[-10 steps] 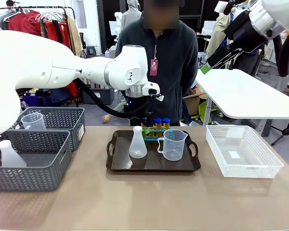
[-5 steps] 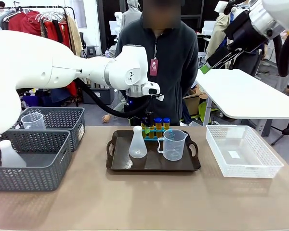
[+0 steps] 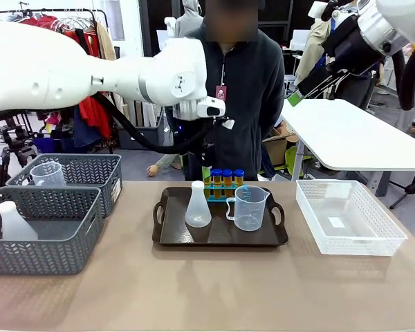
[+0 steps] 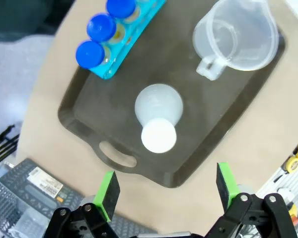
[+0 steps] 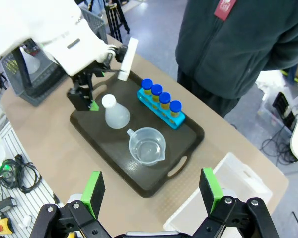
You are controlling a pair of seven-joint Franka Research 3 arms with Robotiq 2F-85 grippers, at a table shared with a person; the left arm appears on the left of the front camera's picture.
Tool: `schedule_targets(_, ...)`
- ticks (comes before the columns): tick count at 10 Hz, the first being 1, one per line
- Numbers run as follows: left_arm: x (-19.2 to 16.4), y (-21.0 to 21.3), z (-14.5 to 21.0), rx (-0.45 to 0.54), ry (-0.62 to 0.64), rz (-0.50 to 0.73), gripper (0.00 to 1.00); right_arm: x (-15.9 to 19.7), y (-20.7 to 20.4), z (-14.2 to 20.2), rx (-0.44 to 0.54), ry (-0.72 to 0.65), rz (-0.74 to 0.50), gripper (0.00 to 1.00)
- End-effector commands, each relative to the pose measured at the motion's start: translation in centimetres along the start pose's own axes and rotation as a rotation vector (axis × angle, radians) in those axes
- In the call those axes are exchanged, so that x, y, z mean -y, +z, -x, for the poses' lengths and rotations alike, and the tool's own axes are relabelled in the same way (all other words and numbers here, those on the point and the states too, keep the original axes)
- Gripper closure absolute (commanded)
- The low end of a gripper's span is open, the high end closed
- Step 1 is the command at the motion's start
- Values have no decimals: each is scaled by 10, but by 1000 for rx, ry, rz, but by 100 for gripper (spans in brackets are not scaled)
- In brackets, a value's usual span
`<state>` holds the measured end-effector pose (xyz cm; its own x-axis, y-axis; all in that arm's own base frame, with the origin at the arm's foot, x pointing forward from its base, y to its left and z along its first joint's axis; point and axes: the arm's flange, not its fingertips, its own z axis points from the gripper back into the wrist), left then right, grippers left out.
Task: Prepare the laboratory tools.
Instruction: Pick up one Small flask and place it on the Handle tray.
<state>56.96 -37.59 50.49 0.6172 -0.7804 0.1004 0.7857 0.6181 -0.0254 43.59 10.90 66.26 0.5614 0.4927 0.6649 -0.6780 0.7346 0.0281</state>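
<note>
A dark tray (image 3: 167, 238) sits mid-bench, in front of a person in a dark fleece (image 3: 243, 83) standing at the far side. On it stand the white conical flask (image 3: 198, 206) at the near left, the clear measuring beaker (image 3: 249, 207) with its handle to the right of the flask, and — along the tray's far edge — the small blue rack (image 3: 221, 194) holding four blue-capped test tubes (image 3: 227, 177) of yellow liquid.

The left pincer (image 4: 166, 191) hangs high above the tray, fingers wide apart and empty; seen from its wrist, the flask (image 4: 158, 115) lies just beyond the green pads. The right pincer (image 5: 150, 192) is raised well above the bench on the right side — its fingers also stand apart, holding nothing.

At the left sit two grey baskets (image 3: 52, 238), one holding another beaker (image 3: 48, 173), the other another flask (image 3: 14, 223). A white mesh basket (image 3: 368, 238) stands at the right.
</note>
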Motion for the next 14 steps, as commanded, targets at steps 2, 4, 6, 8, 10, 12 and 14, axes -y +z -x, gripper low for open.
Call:
schedule_targets(2, 2, 42, 32, 97, -129, 126, 0, 0, 1, 0, 4, -1, -5, 0)
schedule_targets(4, -13, 83, 55, 179, -233, 206, 0, 0, 1, 0, 4, -1, -5, 0)
schedule_targets(6, -14, 117, 73, 305, -353, 320, 0, 0, 1, 0, 4, -1, -5, 0)
schedule_targets(8, -22, 148, 92, 380, -416, 291, 0, 0, 1, 0, 4, -1, -5, 0)
schedule_targets(10, -23, 171, 100, 432, -409, 203, 0, 0, 1, 0, 4, -1, -5, 0)
schedule_targets(12, -33, 192, 100, 477, -433, 181, 0, 0, 1, 0, 4, -1, -5, 0)
schedule_targets(14, -42, 203, 104, 521, -438, 153, 0, 0, 1, 0, 4, -1, -5, 0)
